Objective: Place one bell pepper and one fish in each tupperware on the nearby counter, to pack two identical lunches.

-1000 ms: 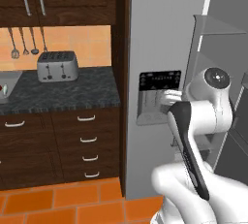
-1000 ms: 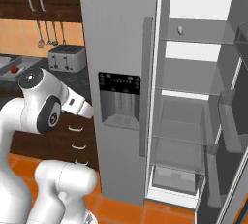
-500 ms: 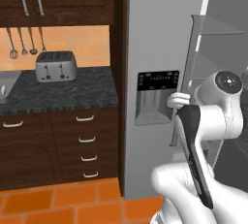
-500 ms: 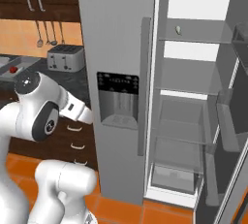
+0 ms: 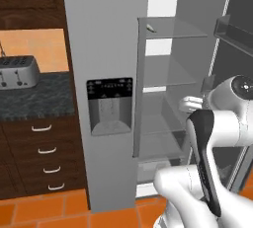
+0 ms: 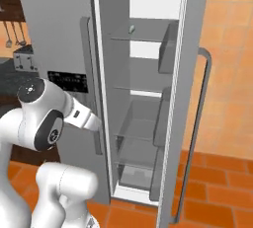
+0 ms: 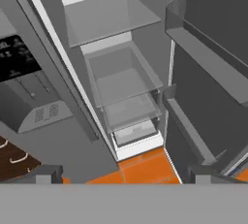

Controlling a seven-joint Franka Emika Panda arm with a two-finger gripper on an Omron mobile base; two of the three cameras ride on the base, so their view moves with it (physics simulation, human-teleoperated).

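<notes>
Both base views have swung right since the previous frames: the base has driven, so the toaster (image 5: 17, 72) and counter (image 5: 37, 96) now sit at the far left edge of the left base view and the open fridge interior fills the middle. This is camera motion, not motion of the kitchen items.

Nearest: the gripper (image 7: 123, 173), seen in the hand view as two dark fingertips (image 7: 46, 172) low in the picture, set far apart with nothing between them; jaws spread wide, holding nothing. In the left base view the white arm rises at lower right, its wrist in front of the open fridge compartment.

Next out: orange tile floor (image 7: 140, 166) below the hand, then the bottom fridge drawer (image 7: 135, 132) and the glass shelves (image 7: 111, 17) stacked above it. The open fridge door (image 6: 185, 98) stands to the right, with door bins on its inner face. The closed left door carries the dark dispenser panel (image 5: 109, 106).

Farthest: one fish (image 5: 150, 28), a small pale slim shape lying on the top glass shelf near its front left corner; also visible in the right base view (image 6: 132, 28). It is too small to tell its orientation exactly.

Left of the fridge: dark speckled counter over brown drawers (image 5: 44, 160) with white handles, toaster on top.
</notes>
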